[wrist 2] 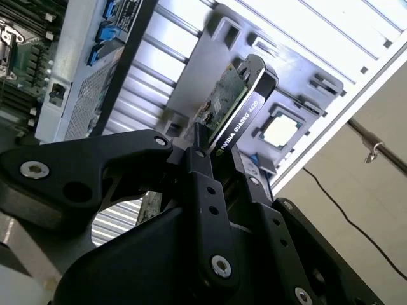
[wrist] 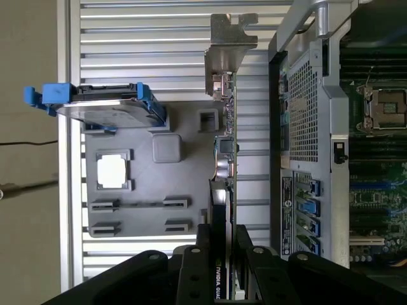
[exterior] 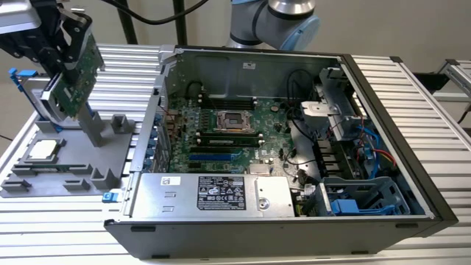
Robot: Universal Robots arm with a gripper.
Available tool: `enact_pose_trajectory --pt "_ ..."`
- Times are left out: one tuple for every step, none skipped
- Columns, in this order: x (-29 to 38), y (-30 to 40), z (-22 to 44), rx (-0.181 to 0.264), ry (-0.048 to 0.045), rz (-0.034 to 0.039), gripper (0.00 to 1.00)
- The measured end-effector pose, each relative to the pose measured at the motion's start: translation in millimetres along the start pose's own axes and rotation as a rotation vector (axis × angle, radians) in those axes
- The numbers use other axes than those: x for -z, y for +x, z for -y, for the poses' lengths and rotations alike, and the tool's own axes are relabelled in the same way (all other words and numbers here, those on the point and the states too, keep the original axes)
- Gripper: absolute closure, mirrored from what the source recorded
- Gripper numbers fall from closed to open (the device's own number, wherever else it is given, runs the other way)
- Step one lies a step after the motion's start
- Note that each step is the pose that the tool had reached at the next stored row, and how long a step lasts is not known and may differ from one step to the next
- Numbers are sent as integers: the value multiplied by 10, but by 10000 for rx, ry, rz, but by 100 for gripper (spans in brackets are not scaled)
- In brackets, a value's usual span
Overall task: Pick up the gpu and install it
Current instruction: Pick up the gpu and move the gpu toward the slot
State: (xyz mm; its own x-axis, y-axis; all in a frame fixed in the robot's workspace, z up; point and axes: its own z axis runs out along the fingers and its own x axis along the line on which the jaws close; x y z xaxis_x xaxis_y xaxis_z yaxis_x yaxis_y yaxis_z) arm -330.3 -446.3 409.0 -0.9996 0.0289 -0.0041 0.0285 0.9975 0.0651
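Note:
The gpu (exterior: pixel 76 83) hangs tilted in the air over the grey holder tray (exterior: pixel 70 171) at the exterior view's left, green circuit board facing the camera. My gripper (exterior: pixel 68 47) is shut on its upper end. The second wrist view has the black fingers (wrist 2: pixel 202 175) clamping the card (wrist 2: pixel 236 108), with its black shroud edge toward the camera. Seen edge-on in the first wrist view, the gpu (wrist: pixel 224 159) runs from my gripper (wrist: pixel 220 249) out to its silver bracket (wrist: pixel 227 47). It sits between the tray and the open computer case (exterior: pixel 383 138).
The case lies on its side with the motherboard (exterior: pixel 228 138) exposed and a power supply (exterior: pixel 213 193) along the near wall. On the tray rest a square silver CPU chip (exterior: pixel 43 149) and a hard drive with blue rails (wrist: pixel 95 108). The table top is ribbed aluminium.

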Motion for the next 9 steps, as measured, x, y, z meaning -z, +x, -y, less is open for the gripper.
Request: enact_pose_trajectory --pt "0 -9 0 0 0 0 100" --pt "-1 -18 0 0 -1 1 100" --pt "-1 -28 -1 1 -1 1 100" --pt "0 -37 -1 1 0 0 100" --pt "-1 -48 -1 1 -1 0 100" --pt "-1 -57 -1 0 0 0 100" --pt "-1 -66 -2 0 0 0 100" --pt "-1 -76 -2 1 0 1 100" --pt "-1 -86 -2 1 -1 1 100"
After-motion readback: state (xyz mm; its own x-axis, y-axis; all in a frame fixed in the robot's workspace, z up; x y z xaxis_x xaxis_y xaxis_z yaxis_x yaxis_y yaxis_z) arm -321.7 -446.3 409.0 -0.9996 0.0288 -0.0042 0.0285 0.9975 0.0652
